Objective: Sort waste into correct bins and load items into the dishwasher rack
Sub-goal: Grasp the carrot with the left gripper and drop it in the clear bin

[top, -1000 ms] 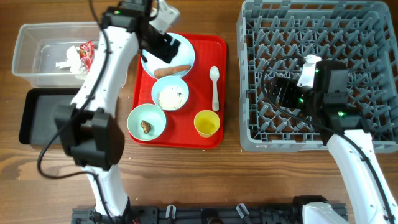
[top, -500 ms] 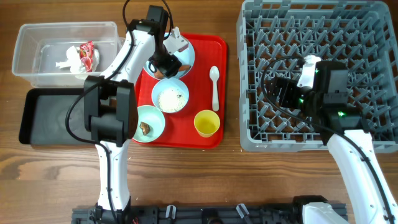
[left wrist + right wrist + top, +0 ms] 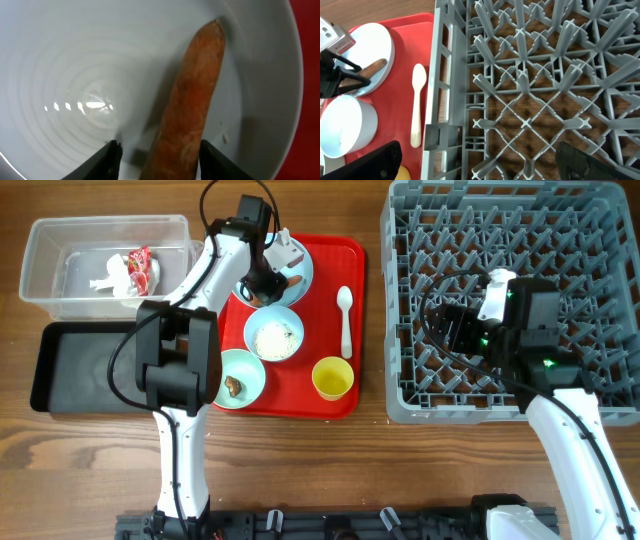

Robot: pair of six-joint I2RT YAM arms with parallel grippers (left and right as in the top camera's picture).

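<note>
My left gripper [image 3: 262, 286] is low over the pale blue plate [image 3: 303, 266], open, its fingers [image 3: 161, 161] on either side of the brown sausage stick [image 3: 192, 100]. A gap shows at the left finger. A bowl of rice [image 3: 273, 333], a bowl with a brown lump [image 3: 236, 377], a yellow cup [image 3: 332, 377] and a white spoon [image 3: 345, 320] sit on the red tray [image 3: 330, 250]. The wrapper [image 3: 138, 268] and tissue [image 3: 108, 275] lie in the clear tub [image 3: 60, 240]. My right gripper [image 3: 480, 165] is open and empty over the grey rack's [image 3: 600, 240] left edge.
The black tray [image 3: 70, 370] lies in front of the clear tub at the left. The red tray sits between the bins and the rack. Bare wooden table shows along the front edge.
My left arm has lowered its gripper around the sausage stick. The right arm has not moved.
</note>
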